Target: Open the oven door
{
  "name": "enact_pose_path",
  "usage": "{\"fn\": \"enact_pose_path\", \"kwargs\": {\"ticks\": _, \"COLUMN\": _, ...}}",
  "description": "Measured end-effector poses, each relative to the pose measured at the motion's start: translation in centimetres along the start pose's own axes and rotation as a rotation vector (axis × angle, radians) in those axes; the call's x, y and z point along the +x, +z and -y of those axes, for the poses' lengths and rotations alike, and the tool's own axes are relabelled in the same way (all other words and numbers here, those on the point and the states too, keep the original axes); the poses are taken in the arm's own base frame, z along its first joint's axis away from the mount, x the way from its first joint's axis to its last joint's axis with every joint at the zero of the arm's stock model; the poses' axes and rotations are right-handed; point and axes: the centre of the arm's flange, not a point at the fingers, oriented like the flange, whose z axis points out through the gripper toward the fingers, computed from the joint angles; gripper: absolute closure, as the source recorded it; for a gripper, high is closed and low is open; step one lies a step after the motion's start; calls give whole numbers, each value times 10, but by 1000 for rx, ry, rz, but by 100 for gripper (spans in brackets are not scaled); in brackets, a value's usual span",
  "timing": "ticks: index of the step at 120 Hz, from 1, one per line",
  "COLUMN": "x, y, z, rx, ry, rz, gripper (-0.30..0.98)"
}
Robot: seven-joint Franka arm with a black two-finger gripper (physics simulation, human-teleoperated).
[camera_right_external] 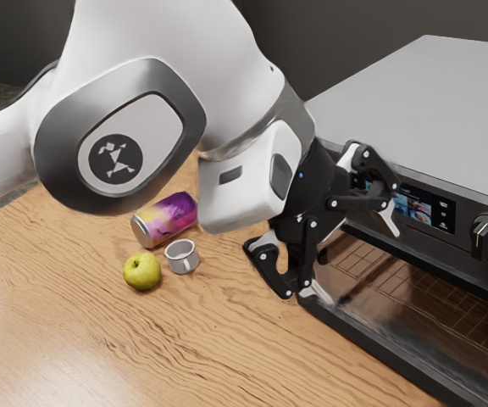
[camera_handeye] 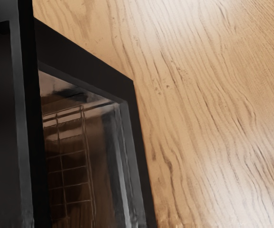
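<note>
The door (camera_right_external: 371, 347) is seen shut, upright against the oven's front. The pincer (camera_right_external: 363, 269) is spread wide, nothing clamped, one finger near the door's outer edge; contact cannot be told. The mug (camera_right_external: 181, 258) is flanked by apple (camera_right_external: 142, 273) and can (camera_right_external: 172, 216).

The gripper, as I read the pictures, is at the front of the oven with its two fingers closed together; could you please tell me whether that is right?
Not quite: the gripper is indeed at the front of the oven, but its two fingers stand well apart, as the exterior view shows.
</note>
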Motion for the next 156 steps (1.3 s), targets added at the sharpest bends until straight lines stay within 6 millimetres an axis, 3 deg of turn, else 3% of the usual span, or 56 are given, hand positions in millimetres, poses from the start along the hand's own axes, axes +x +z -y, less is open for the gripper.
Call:
{"fn": "enact_pose_path", "kwargs": {"ticks": 17, "x": -37, "y": 6, "z": 8, "rx": 11, "ry": 26, "rz": 16, "gripper": 0}}
{"fn": "enact_pose_path", "kwargs": {"ticks": 28, "x": -47, "y": 13, "z": 11, "rx": 8, "ry": 55, "rz": 18, "gripper": 0}}
{"fn": "enact_pose_path", "kwargs": {"ticks": 61, "x": -54, "y": 39, "z": 8, "rx": -8, "ry": 141, "rz": 18, "gripper": 0}}
{"fn": "enact_pose_path", "kwargs": {"ticks": 89, "x": -57, "y": 40, "z": 12, "rx": 23, "ry": 189, "rz": 25, "gripper": 0}}
{"fn": "enact_pose_path", "kwargs": {"ticks": 106, "x": -59, "y": 50, "z": 9, "rx": 13, "ry": 208, "rz": 24, "gripper": -2}}
{"fn": "enact_pose_path", "kwargs": {"ticks": 112, "x": -59, "y": 57, "z": 2, "rx": -3, "ry": 212, "rz": 27, "gripper": -8}}
{"fn": "enact_pose_path", "kwargs": {"ticks": 114, "x": -57, "y": 55, "z": -11, "rx": -10, "ry": 214, "rz": 38, "gripper": -8}}
{"fn": "enact_pose_path", "kwargs": {"ticks": 116, "x": -39, "y": 34, "z": -43, "rx": 1, "ry": 233, "rz": 71, "gripper": 10}}
{"fn": "enact_pose_path", "kwargs": {"ticks": 120, "x": 67, "y": -36, "z": -134, "rx": 89, "ry": 389, "rz": 132, "gripper": 8}}
{"fn": "enact_pose_path", "kwargs": {"ticks": 122, "x": 118, "y": -109, "z": -181, "rx": 222, "ry": 456, "rz": 178, "gripper": 7}}
{"fn": "enact_pose_path", "kwargs": {"ticks": 124, "x": 139, "y": -198, "z": -212, "rx": 368, "ry": 452, "rz": 220, "gripper": 6}}
{"fn": "enact_pose_path", "kwargs": {"ticks": 126, "x": 146, "y": -263, "z": -227, "rx": 459, "ry": 422, "rz": 237, "gripper": 6}}
{"fn": "enact_pose_path", "kwargs": {"ticks": 128, "x": 127, "y": -313, "z": -221, "rx": 512, "ry": 345, "rz": 242, "gripper": 5}}
{"fn": "enact_pose_path", "kwargs": {"ticks": 129, "x": 107, "y": -330, "z": -208, "rx": 520, "ry": 293, "rz": 236, "gripper": 5}}
{"fn": "enact_pose_path", "kwargs": {"ticks": 130, "x": 85, "y": -339, "z": -191, "rx": 514, "ry": 237, "rz": 230, "gripper": 5}}
{"fn": "enact_pose_path", "kwargs": {"ticks": 132, "x": 24, "y": -337, "z": -145, "rx": 466, "ry": 99, "rz": 221, "gripper": 4}}
{"fn": "enact_pose_path", "kwargs": {"ticks": 136, "x": -83, "y": -295, "z": -71, "rx": 339, "ry": -151, "rz": 235, "gripper": 4}}
{"fn": "enact_pose_path", "kwargs": {"ticks": 139, "x": -144, "y": -254, "z": -38, "rx": 246, "ry": -308, "rz": 262, "gripper": 3}}
{"fn": "enact_pose_path", "kwargs": {"ticks": 142, "x": -191, "y": -215, "z": -19, "rx": 162, "ry": -441, "rz": 290, "gripper": 3}}
{"fn": "enact_pose_path", "kwargs": {"ticks": 149, "x": -269, "y": -122, "z": 1, "rx": -25, "ry": -682, "rz": 330, "gripper": 2}}
{"fn": "enact_pose_path", "kwargs": {"ticks": 156, "x": -308, "y": -78, "z": -3, "rx": -120, "ry": -865, "rz": 350, "gripper": 1}}
